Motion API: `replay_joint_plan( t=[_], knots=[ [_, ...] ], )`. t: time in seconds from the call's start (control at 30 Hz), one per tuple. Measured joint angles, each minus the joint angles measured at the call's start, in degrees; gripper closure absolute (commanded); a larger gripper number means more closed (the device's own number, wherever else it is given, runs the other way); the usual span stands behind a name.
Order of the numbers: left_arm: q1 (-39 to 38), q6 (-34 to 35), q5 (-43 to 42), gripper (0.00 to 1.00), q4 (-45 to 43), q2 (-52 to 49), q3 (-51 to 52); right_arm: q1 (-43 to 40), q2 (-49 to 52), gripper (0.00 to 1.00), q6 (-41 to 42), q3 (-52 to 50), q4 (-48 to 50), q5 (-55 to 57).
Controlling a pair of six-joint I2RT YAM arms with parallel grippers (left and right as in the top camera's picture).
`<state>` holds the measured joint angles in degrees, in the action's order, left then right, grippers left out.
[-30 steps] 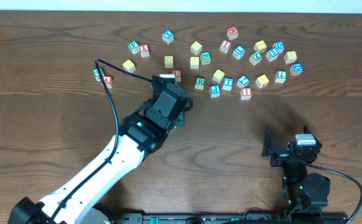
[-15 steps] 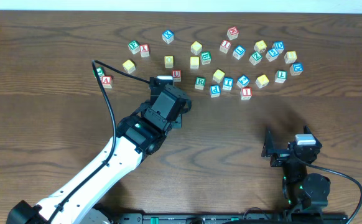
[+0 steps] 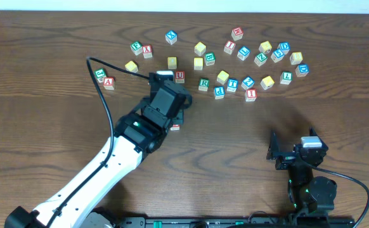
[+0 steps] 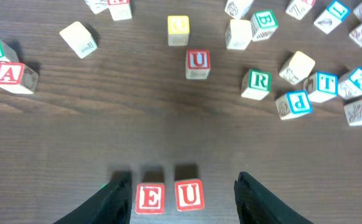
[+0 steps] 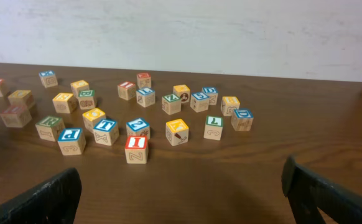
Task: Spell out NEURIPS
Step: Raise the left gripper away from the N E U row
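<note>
Standing over the start of the word, the left hand [image 4: 182, 183] was released. Its jaws were set wider than the two cubes between them, and bare desk [image 4: 75, 130] showed between the placed U [image 4: 189, 195] and the finger on its right. The E [image 4: 150, 198] stood just left of the placed U, nearly touching it, and both letters were upright. Whether an N stood further left I could not tell, because the finger hid that place.

In my judgement the next letter was the green R [image 4: 258, 83]. It lay beyond the placed U and to its right, at the edge of the pile, while a spare U [image 4: 198, 64] lay straight beyond the placed U. A cube has no long axis, so only its slight turn would matter for the jaws. The left hand was clearly nearer to it. The right hand [image 5: 181, 171], spread wide and empty, was well apart from the placed U.

Against one second before, the left arm had swung a little leftward in the overhead view. The spare U was now uncovered, and a red cube showed beside the arm.
</note>
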<state>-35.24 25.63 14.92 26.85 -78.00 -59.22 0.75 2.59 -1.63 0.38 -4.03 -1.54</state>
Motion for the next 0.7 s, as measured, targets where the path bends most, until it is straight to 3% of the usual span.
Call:
replay_joint_plan(
  t=[0.5,0.7],
  knots=[
    [6.0,-0.5,-4.0,0.48,4.7,-0.4,-5.5,0.0,0.0,0.01,0.0,0.0,0.0,0.0],
    [6.0,-1.2,-4.4,0.48,9.7,-7.4,-14.0,0.0,0.0,0.01,0.0,0.0,0.0,0.0]
  ],
)
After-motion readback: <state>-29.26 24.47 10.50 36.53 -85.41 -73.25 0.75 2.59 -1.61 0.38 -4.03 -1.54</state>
